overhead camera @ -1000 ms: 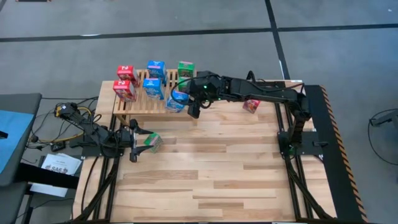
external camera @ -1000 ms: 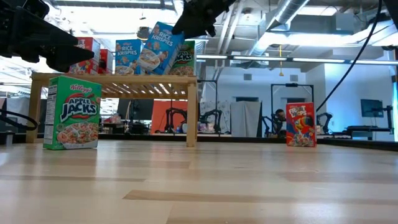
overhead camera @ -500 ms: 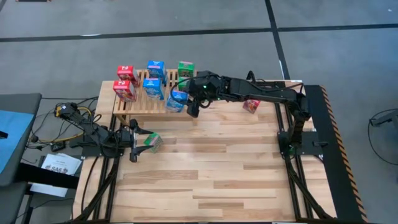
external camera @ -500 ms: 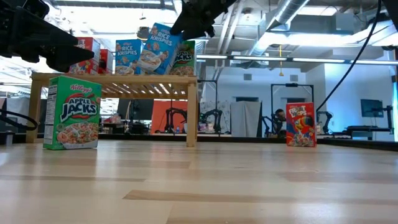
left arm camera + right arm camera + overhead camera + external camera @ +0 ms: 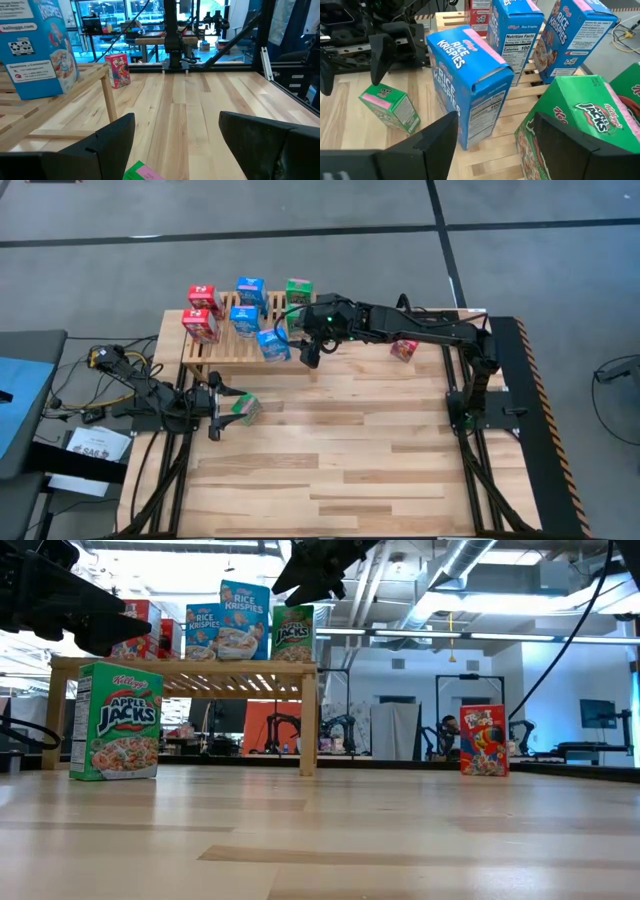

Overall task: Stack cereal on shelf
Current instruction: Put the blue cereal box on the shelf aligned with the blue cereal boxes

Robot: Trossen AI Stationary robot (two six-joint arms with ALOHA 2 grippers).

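Observation:
The wooden slatted shelf [image 5: 222, 348] stands at the table's far left and carries several cereal boxes. A blue box [image 5: 470, 85] stands upright on its bottom on the shelf's near right part, next to a green box [image 5: 575, 125]. My right gripper [image 5: 492, 147] hovers open just to the right of the blue box, a finger on either side and clear of it. At the table's left edge my left gripper [image 5: 175, 135] is open and level. A green box [image 5: 243, 408] stands on the table just past its fingertips, untouched.
A red cereal box [image 5: 404, 350] stands upright on the table at the far right, under my right arm. Red boxes [image 5: 201, 325] and other blue boxes [image 5: 246, 320] fill the shelf's left and far parts. Bare planks stretch across the middle and near side of the table [image 5: 340, 470].
My right gripper has let go of the blue box and stayed where it was. The box, which leaned tilted toward the table's right, has tipped upright and now stands a little further left on the shelf.

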